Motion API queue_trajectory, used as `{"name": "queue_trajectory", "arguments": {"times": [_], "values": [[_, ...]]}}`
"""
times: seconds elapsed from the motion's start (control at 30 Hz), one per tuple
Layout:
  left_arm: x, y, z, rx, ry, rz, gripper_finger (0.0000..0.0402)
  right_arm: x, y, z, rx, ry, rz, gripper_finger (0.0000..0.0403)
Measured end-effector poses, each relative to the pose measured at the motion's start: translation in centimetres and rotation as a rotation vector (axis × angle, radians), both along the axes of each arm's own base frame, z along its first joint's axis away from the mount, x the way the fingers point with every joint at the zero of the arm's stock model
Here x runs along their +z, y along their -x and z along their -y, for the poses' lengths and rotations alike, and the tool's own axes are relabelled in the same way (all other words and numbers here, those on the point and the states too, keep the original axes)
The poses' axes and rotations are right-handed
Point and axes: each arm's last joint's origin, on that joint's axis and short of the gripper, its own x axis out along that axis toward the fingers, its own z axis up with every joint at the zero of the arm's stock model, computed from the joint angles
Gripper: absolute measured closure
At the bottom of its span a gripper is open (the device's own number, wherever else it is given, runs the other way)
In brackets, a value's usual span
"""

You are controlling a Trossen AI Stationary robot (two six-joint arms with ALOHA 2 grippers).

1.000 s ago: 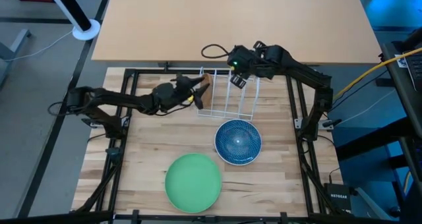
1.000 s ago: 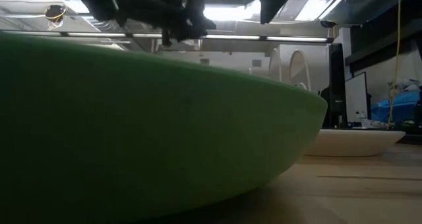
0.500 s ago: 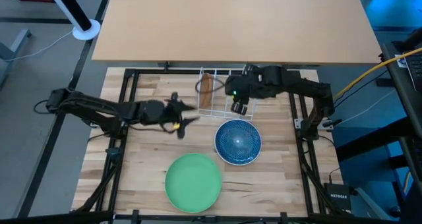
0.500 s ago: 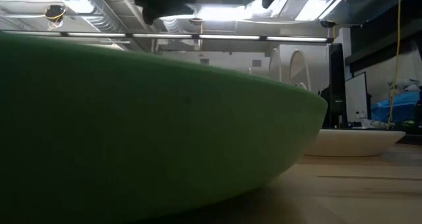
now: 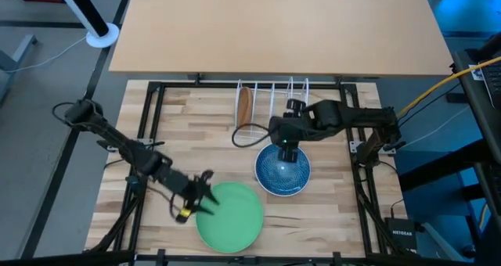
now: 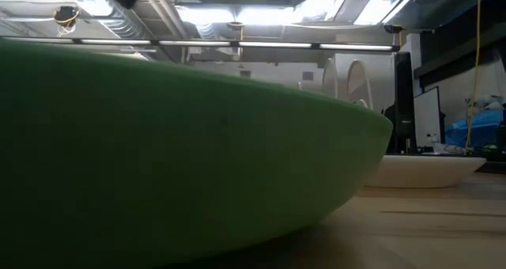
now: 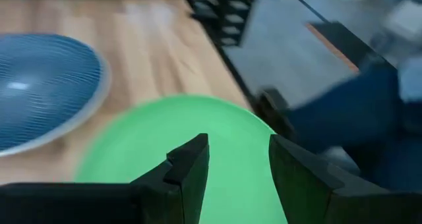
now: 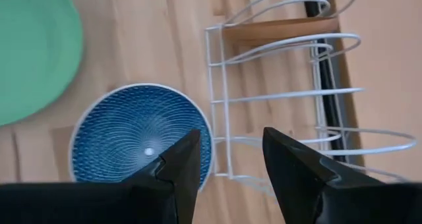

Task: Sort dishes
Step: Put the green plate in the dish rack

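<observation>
The large green plate (image 5: 228, 217) lies flat near the table's front edge and fills the low view (image 6: 158, 142). The blue speckled dish (image 5: 282, 169) lies flat to its right, toward the far side. The brown plate (image 5: 244, 106) stands on edge in the left end of the white wire rack (image 5: 272, 109). I cannot make out the white plate. My left gripper (image 5: 205, 194) is open over the green plate's left rim (image 7: 178, 138). My right gripper (image 5: 286, 145) is open over the blue dish's far rim (image 8: 138, 141), beside the rack's near side.
The wire rack (image 8: 283, 99) stands at the table's far middle, its other slots showing only wires. A dark metal frame (image 5: 141, 141) runs along the table's left and right sides. Bare wood lies left of the rack and around the two flat dishes.
My left gripper has drawn away from the brown plate, which stays standing in the rack, and swept toward the near edge, down to the green plate's left rim. My right gripper has come from the rack's far side toward the near side, over the blue dish's far rim.
</observation>
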Motion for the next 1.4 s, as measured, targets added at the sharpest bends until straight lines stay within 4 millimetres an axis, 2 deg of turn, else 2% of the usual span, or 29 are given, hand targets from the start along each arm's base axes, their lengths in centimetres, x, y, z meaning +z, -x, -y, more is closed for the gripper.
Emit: {"name": "queue_trajectory", "arguments": {"times": [0.27,0.47,0.63,0.8,1.03,1.13,1.33,1.4], "values": [[-3.4,1.6,4.9,-0.126,-0.016,-0.14,0.0247,0.0,0.4,-2.6,-0.038,-0.056,0.043,0.0237],[-6.4,2.4,7.1,-0.227,-0.191,-0.15,0.0247,0.2,0.5,-4.3,-0.059,-0.106,0.103,0.0237],[-8.9,2.7,8.2,-0.298,-0.354,-0.144,0.0247,0.4,0.5,-5.8,-0.032,-0.138,0.16,0.0237],[-11.0,3.0,8.8,-0.299,-0.532,-0.114,0.0247,0.6,0.6,-7.2,0.008,-0.159,0.2,0.0237],[-12.0,2.7,8.6,-0.314,-0.69,-0.069,0.025,0.8,0.7,-8.5,0.048,-0.181,0.238,0.0237],[-11.9,2.7,8.6,-0.32,-0.714,-0.052,0.0274,0.8,0.8,-8.7,0.053,-0.183,0.238,0.0237],[-11.9,2.6,8.6,-0.298,-0.696,-0.053,0.0371,0.8,0.7,-8.6,0.046,-0.175,0.244,0.0237],[-11.7,2.5,8.7,-0.252,-0.649,-0.048,0.039,0.9,0.7,-8.7,0.044,-0.172,0.257,0.0237]]}}
